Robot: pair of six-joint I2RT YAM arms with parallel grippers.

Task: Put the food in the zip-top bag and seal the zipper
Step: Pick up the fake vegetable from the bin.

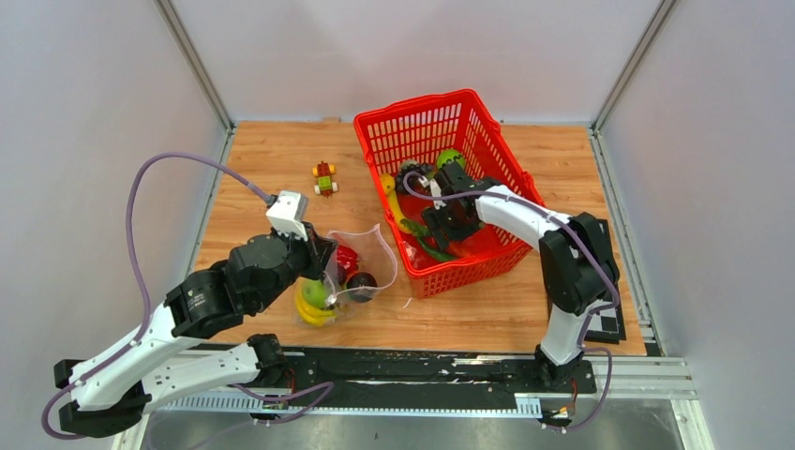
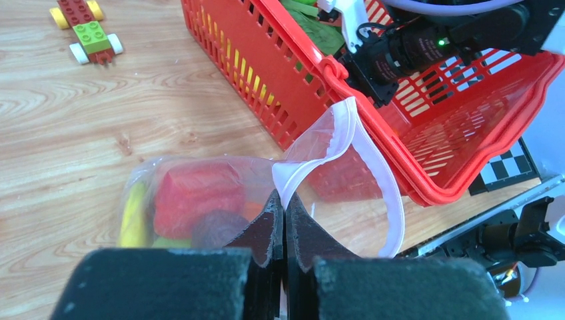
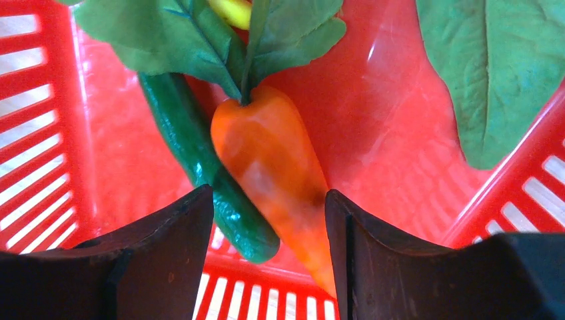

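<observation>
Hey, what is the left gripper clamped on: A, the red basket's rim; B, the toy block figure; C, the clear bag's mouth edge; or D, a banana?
C: the left wrist view shows the left gripper shut on the zipper at the mouth of the zip-top bag.

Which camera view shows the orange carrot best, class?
Right wrist: the carrot fills the frame between the right gripper's fingers. From the top that gripper hides it; the left wrist view shows none of it.
</observation>
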